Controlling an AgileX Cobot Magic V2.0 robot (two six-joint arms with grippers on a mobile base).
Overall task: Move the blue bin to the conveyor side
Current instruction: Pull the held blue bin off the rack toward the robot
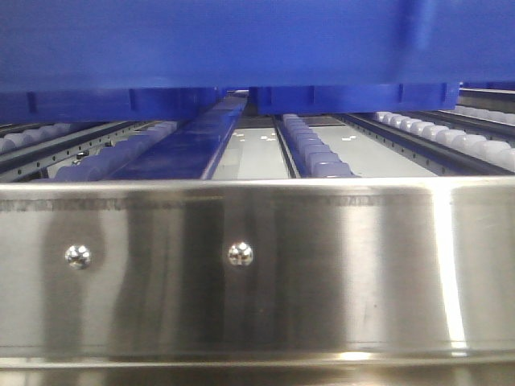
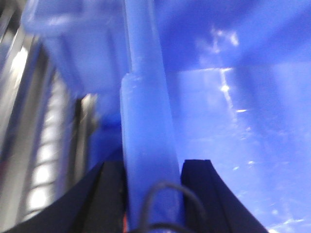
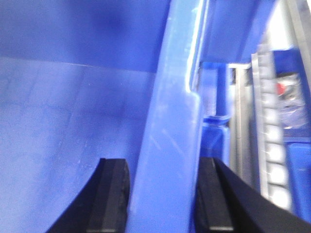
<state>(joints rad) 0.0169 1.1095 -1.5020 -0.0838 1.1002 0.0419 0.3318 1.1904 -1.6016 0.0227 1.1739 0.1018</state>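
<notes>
The blue bin (image 1: 241, 40) fills the top of the front view, its underside just above the roller tracks. In the left wrist view my left gripper (image 2: 153, 167) is shut on the bin's thick rim (image 2: 146, 121), one black finger on each side of the wall. The right wrist view shows my right gripper (image 3: 163, 165) shut the same way on the opposite rim (image 3: 170, 121), one finger inside the bin and one outside. The conveyor side is partly in view.
A stainless steel rail (image 1: 257, 265) with two bolts runs across the front. Roller tracks (image 1: 310, 149) lead away under the bin. Metal rails (image 2: 43, 145) lie left of the bin, and a roller track (image 3: 269, 145) lies to its right.
</notes>
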